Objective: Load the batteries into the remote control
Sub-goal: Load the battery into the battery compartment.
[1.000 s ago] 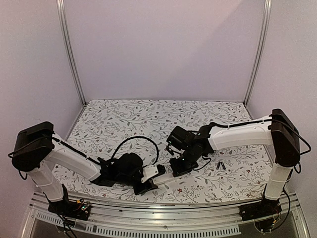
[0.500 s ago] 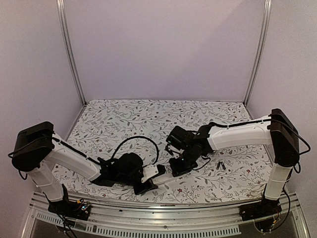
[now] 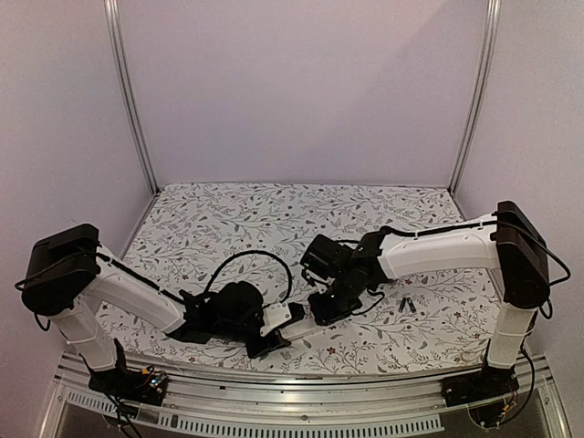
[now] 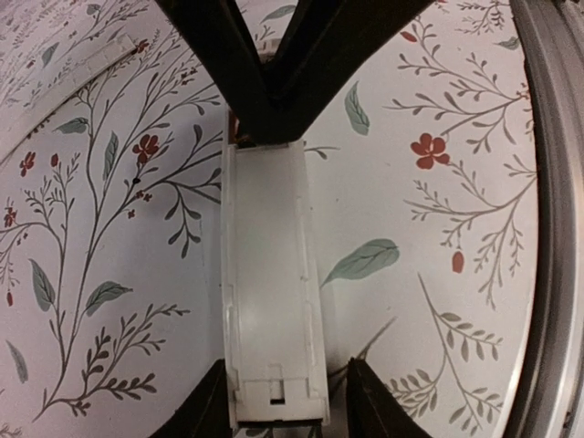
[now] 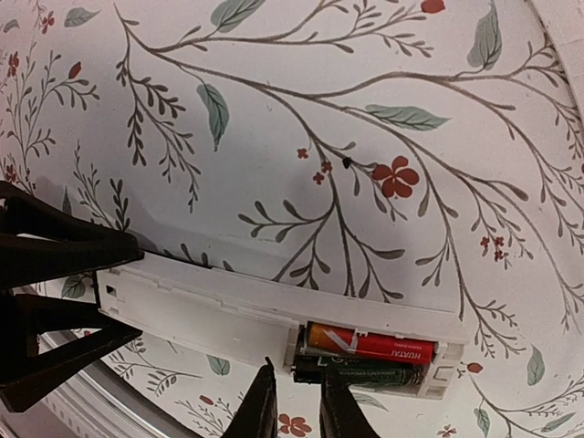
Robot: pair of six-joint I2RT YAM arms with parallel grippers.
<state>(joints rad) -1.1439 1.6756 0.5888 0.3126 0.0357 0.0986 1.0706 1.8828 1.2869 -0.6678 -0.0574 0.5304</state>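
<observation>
The white remote control (image 3: 294, 321) lies back-up near the front edge, its battery bay open at one end. A red battery (image 5: 370, 345) and a black battery (image 5: 374, 372) lie side by side in the bay. My left gripper (image 4: 278, 406) is shut on the remote (image 4: 272, 274) at its closed end and also shows in the top view (image 3: 274, 336). My right gripper (image 5: 298, 392) is almost shut with nothing between its tips. It hovers at the bay's inner end, one fingertip (image 5: 330, 381) over the black battery's end. It looms dark over the remote's far end in the left wrist view (image 4: 274, 73).
Two spare dark batteries (image 3: 406, 306) lie on the flowered cloth right of the right gripper (image 3: 327, 306). The metal front rail (image 4: 547, 228) runs close beside the remote. A white strip (image 4: 73, 82) lies on the cloth beyond the remote.
The right wrist has shifted slightly left over the remote's bay end. The left arm and the remote have not moved.
</observation>
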